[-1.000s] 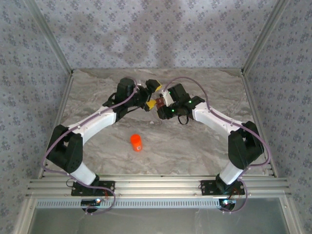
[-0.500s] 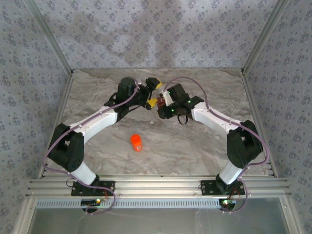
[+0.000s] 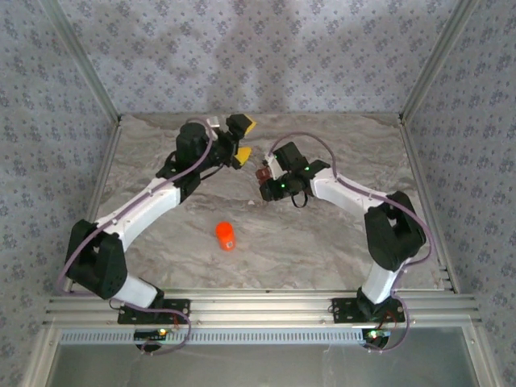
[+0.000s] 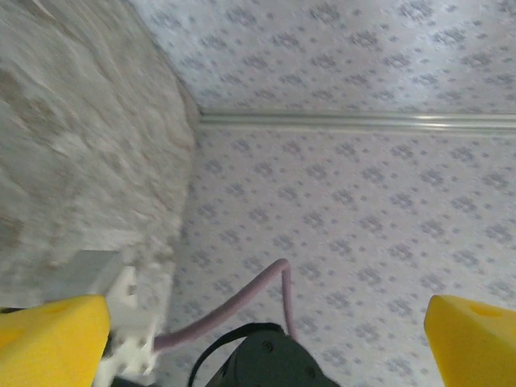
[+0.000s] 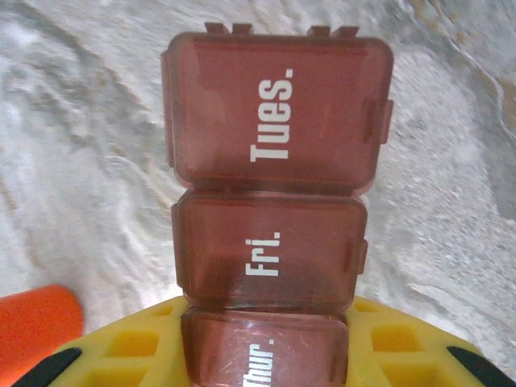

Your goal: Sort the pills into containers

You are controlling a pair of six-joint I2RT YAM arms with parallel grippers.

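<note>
Fingers (image 3: 243, 124) of L gripper (image 3: 240, 139) stand wide apart w/ nothing between, over far-centre of table (image 3: 339, 242). R gripper (image 3: 264, 172) sits near it, a bit nearer the bases & to the right, clamped on containers (image 3: 261, 171), a dark red strip too small from the top view to tell which way it runs. Table top is grey-white marble look. Walls (image 3: 266, 48) on 3 sides carry a small repeat motif on pale lilac-grey. Alu rails (image 3: 258, 306) run along the near edge, w/ slanted posts at the corners. Orange bottle (image 3: 226, 235) stands upright near centre, well apart from both grippers.

L wrist view: yellow tips at both bottom corners, gap empty. Marble at left, patterned wall across the rest, one alu rail along the wall. Lilac cable (image 4: 242, 310) curves low in frame.

R wrist view: yellow fingers (image 5: 129, 347) grip the strip's near end. Long axis runs straight out from the gripper, up the frame, lids facing the cam, marble behind. White lettering turned sideways, reading upward: "Tues." on far lid, "Fri." mid, "Thur." nearest, partly cut off. Bottle shows at lower-left corner.
</note>
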